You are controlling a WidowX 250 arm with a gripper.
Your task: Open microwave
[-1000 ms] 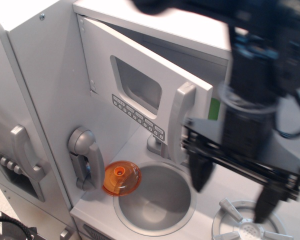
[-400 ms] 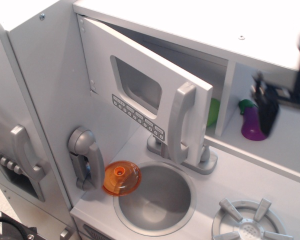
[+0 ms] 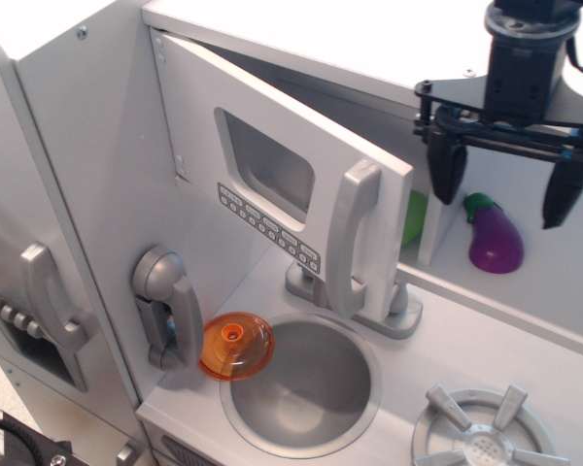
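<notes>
1. One door stood swung outward: we found the microwave [image 3: 282, 165] at upper centre of the toy kitchen, its flat grey door hinged at the left, with window, button row and vertical bar handle [image 3: 353, 238] facing us.
2. We saw the gripper [image 3: 506, 194] at upper right, fingers spread wide and grasping nothing, well apart from the handle and hanging before the open shelf [image 3: 564, 282].
3. We noted a purple toy eggplant [image 3: 494, 238] on that shelf, below and between the fingers, not touching them.
4. We noted a green object [image 3: 414, 216] inside the microwave cavity, mostly hidden by the door edge; what it was we could not tell.
5. We saw the sink basin [image 3: 301, 383] below the door, with an orange lid [image 3: 236, 346] resting at its left rim.
6. We noted a grey phone handset [image 3: 167, 309] on the left wall, a faucet base [image 3: 394, 313] behind the sink, and a burner [image 3: 486, 432] at lower right.
</notes>
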